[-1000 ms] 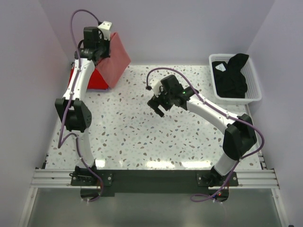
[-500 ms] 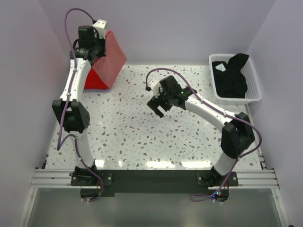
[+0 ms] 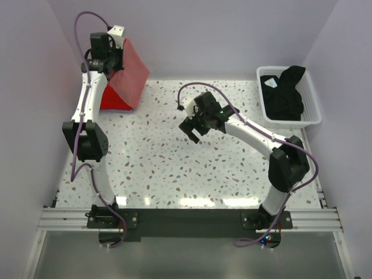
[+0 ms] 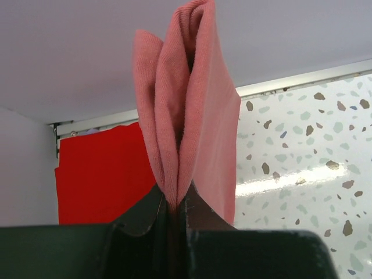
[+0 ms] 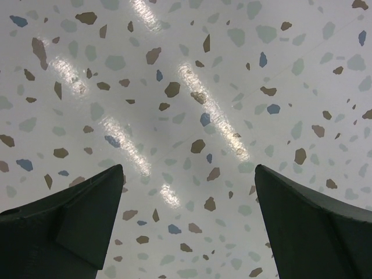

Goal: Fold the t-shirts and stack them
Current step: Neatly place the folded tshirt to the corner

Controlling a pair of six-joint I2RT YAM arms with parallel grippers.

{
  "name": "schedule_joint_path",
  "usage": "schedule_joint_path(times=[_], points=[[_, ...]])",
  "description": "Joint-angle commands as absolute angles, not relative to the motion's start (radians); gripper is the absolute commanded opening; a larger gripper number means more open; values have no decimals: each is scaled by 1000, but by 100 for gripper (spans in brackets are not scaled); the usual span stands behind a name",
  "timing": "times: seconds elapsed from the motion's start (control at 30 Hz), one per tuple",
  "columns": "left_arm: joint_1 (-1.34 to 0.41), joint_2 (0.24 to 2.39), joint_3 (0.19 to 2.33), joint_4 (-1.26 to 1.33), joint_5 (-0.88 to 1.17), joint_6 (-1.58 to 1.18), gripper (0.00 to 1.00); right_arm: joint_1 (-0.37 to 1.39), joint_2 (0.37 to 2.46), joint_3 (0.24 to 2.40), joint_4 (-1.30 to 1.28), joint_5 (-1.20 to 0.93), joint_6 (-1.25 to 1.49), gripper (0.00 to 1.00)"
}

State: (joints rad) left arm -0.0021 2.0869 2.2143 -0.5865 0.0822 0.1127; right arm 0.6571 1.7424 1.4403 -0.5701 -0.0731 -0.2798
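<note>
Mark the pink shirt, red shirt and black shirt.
pink shirt [image 4: 203, 116], left wrist view, middle of the gathered folds.
red shirt [image 4: 102, 174], left wrist view, centre of the flat panel.
black shirt [image 3: 285, 96], top external view, middle of the heap.

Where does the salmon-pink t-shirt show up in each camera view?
Top external: the salmon-pink t-shirt is at upper left, hanging from the left gripper, with the red t-shirt at its lower left.
Left wrist: centre, bunched folds pinched in the shut jaws.
Right wrist: not in it.
Shared landmark: the speckled tabletop, seen in all three.
</note>
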Motion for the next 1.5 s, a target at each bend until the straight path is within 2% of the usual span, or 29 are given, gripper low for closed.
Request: schedule_joint_path(times=[0.0,0.87,1.17,1.2,1.27,1.3,1.33,1.37,1.4,1.47], points=[[32,2103,2266,-514,69,163,0,658,1756,1494,-574,-80,-262,99],[133,2204,2229,-373,74,362,0,658,1867,1609,-614,-81,-265,99],[153,2255,2189,-269,-29,460,0,658,1881,1624,-627,-90,-270,99],[153,2264,2197,-267,-53,474,4,658,1876,1631,-635,-94,-270,99],[153,2287,2207,-275,-74,501,24,658,1875,1641,-644,-109,-267,99],[155,2290,2209,-281,-86,508,46,658,1870,1649,-650,-112,-264,99],[156,2292,2209,-282,-93,508,53,658,1867,1652,-652,-112,-258,99],[161,2290,2207,-288,-94,503,72,658,1864,1657,-655,-112,-258,99],[163,2287,2206,-290,-94,497,80,658,1859,1660,-661,-113,-258,99],[169,2272,2201,-295,-98,482,87,657,1850,1657,-663,-112,-259,99]])
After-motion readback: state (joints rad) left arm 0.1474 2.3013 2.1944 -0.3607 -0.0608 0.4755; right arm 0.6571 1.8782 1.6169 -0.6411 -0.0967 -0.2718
